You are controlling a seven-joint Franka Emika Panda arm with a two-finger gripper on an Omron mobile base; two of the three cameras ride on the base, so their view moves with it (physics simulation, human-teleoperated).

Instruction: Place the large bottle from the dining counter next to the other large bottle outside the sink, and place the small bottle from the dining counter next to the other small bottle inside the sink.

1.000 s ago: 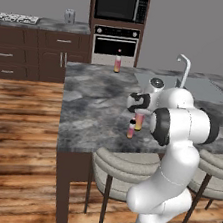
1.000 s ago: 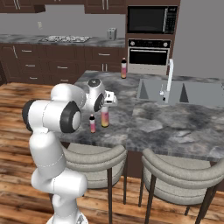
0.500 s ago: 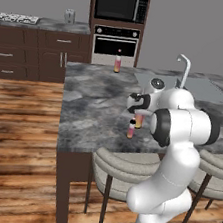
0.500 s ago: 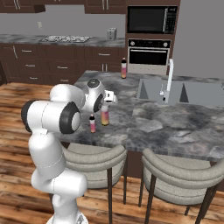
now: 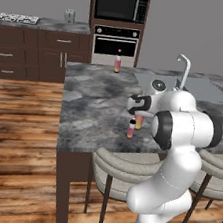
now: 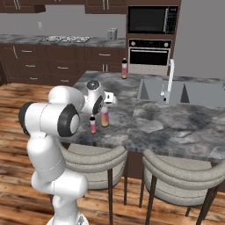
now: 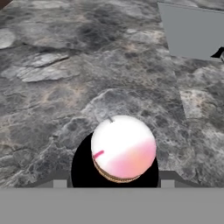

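Marbled dark-grey dining counter under round-topped pink-to-yellow large bottle.

dining counter top: dark grey marbled stone, pale veins; base dark brown
large bottle under my hand: pink fading to orange-yellow; from my hand camera its top reads white with a pink-orange blush
small bottle: pink to yellow, dark cap
far large bottle: pink-orange, dark cap
sink: flat grey, silver faucet
floor: brown wood planks
stools: grey-beige seats
oven: black, silver trim
wall cabinets: dark brown
my arm: white, dark joints
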